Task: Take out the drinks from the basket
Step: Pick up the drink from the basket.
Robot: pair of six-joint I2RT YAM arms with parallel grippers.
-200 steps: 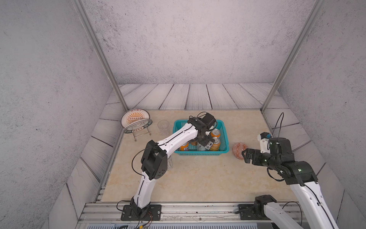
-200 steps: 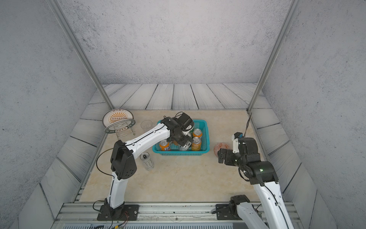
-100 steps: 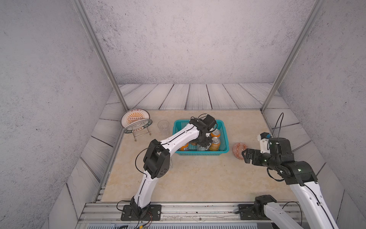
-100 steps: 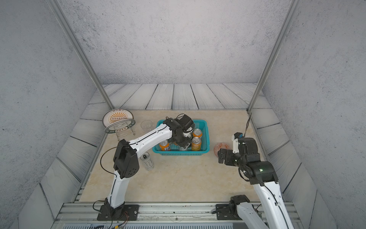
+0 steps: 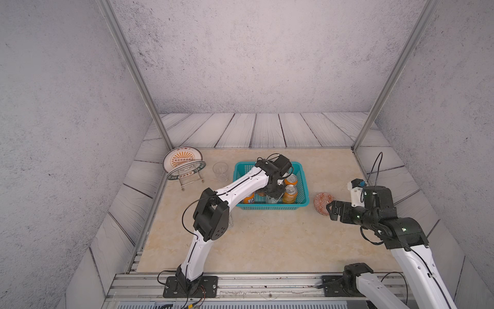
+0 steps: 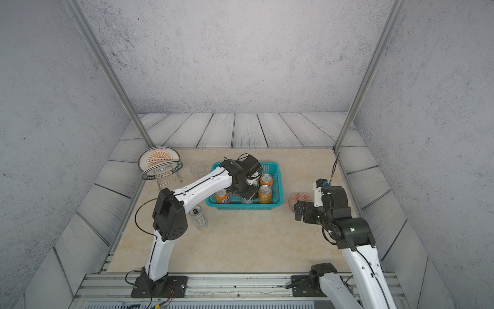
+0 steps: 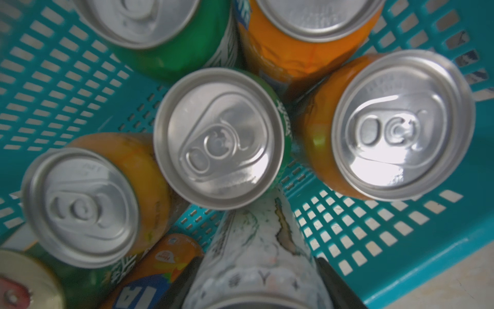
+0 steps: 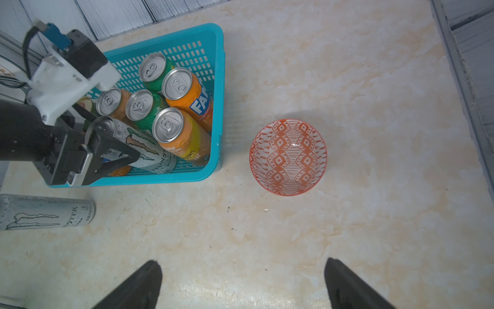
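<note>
left hand (image 7: 254, 270): closed on the tall slim silver-white metal can (image 8: 141, 145) between its fingers, inside the rectangular turquoise mesh plastic basket (image 8: 217, 80) | right hand (image 8: 243, 263): wide open, empty, over the counter (image 8: 267, 227)

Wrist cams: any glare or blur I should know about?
Left wrist view: strong glare on the lid of one orange can; the tall white can nearest the lens is out of focus. Right wrist view: sharp, with only a small highlight inside the bowl.

- We see L arm (image 5: 240, 186): white links, black joints, thin black cable alongside.
- R arm (image 5: 417, 267): same white/black, green LED (image 5: 405, 229).
- R wrist cam bracket (image 5: 354, 194): white, w/ blue plug (image 5: 362, 183).
- L base plate (image 5: 208, 282): black, screwed.
</note>
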